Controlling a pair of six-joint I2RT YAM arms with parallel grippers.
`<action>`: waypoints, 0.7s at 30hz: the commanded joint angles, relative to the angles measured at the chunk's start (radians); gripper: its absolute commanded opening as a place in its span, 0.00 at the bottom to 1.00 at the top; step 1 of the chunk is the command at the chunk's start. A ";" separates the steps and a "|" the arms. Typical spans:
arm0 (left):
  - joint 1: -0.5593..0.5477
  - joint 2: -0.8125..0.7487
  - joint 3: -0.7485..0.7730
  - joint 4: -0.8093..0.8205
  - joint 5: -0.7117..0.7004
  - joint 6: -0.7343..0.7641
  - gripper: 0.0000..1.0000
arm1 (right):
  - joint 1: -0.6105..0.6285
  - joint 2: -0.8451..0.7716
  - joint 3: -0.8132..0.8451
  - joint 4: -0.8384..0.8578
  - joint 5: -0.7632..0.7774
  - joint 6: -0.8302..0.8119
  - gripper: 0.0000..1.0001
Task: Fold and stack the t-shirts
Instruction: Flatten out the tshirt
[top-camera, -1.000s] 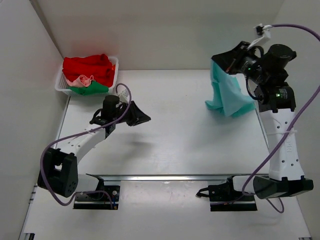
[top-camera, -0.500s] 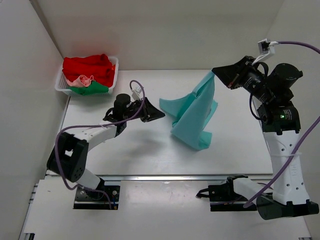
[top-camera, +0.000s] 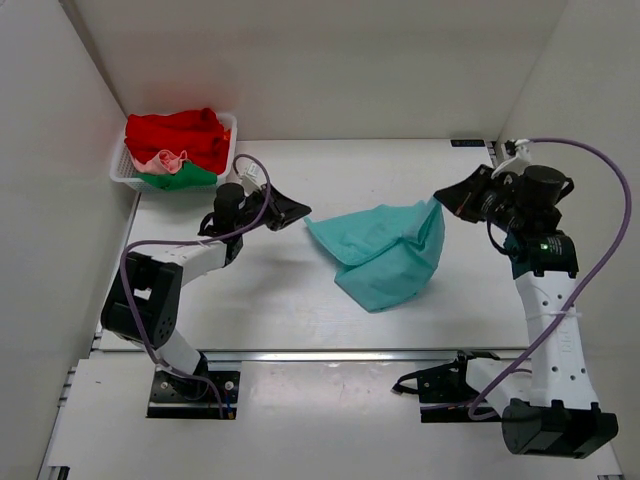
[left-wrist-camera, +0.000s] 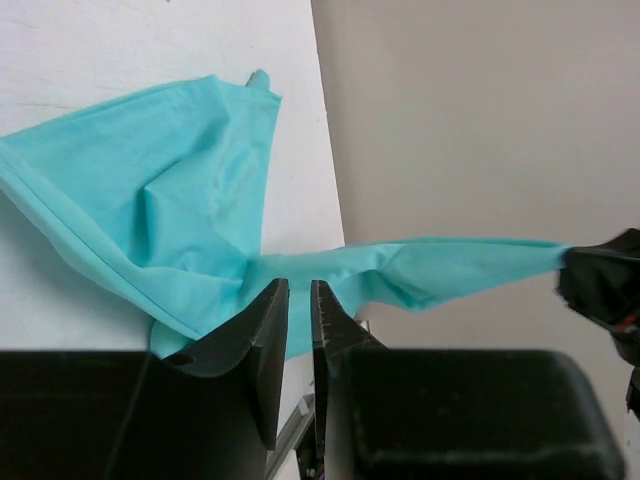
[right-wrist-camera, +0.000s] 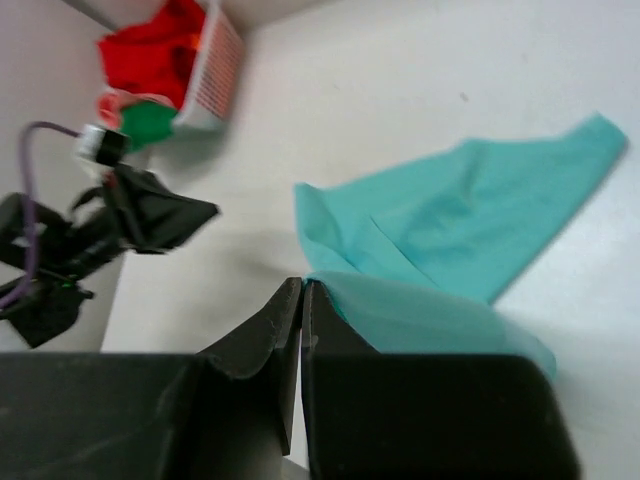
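white flat table carries everything. teal-turquoise soft cloth t-shirt lies rumpled mid-table, one corner lifted by the right claw. white plastic lattice basket in the far-left corner holds a bunched red t-shirt, green t-shirt and pale pink t-shirt. left gripper is narrow and empty near the teal left corner. right gripper is clamped on the right corner.

Open table lies nearer than the teal t-shirt, while the filled basket blocks the far-left corner.
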 joint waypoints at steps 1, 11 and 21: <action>0.014 0.010 -0.051 0.163 0.006 -0.049 0.26 | 0.004 0.002 -0.066 -0.087 0.098 -0.069 0.00; 0.013 0.021 -0.270 0.485 0.058 -0.188 0.42 | 0.006 0.008 -0.238 -0.040 0.138 -0.117 0.00; 0.073 0.217 -0.111 0.216 0.023 -0.081 0.67 | 0.012 0.007 -0.281 -0.022 0.135 -0.122 0.00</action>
